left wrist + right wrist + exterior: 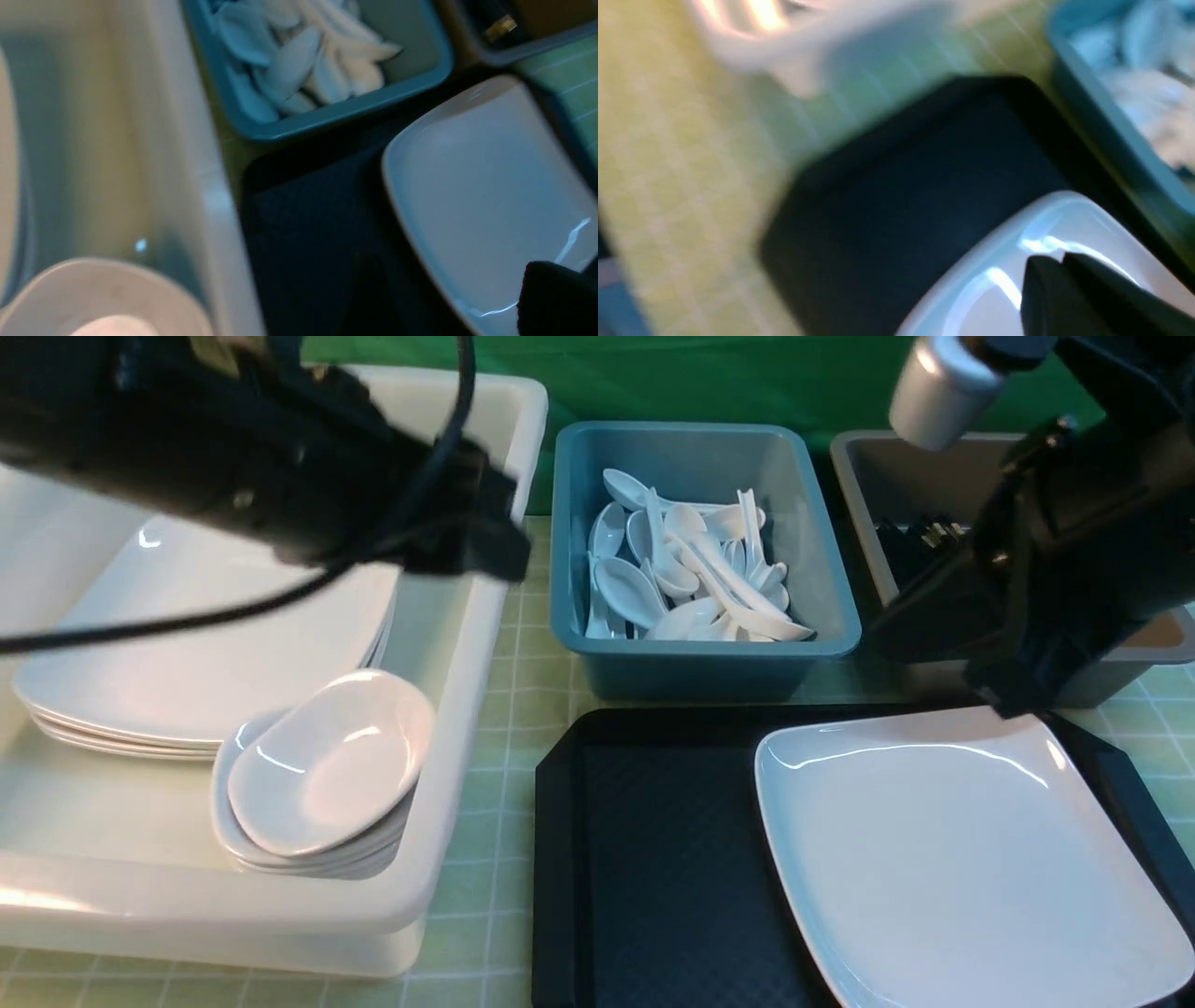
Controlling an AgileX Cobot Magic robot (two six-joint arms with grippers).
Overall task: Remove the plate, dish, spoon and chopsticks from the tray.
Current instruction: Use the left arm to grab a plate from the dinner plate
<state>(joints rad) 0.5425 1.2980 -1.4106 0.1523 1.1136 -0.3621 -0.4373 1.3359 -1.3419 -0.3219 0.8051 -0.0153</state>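
Observation:
The large white plate lies on the right half of the black tray; the tray's left half is bare. My right gripper hangs shut and empty over the plate's far edge, and also shows in the front view. My left gripper is open, holds nothing, and is blurred above the white bin's right wall. A small white dish rests tilted on a stack inside that bin. White spoons fill the teal bin. Black chopsticks lie in the grey bin.
The white bin at the left also holds stacked large plates. The teal bin stands behind the tray, the grey bin at the back right. Green checked cloth covers the table.

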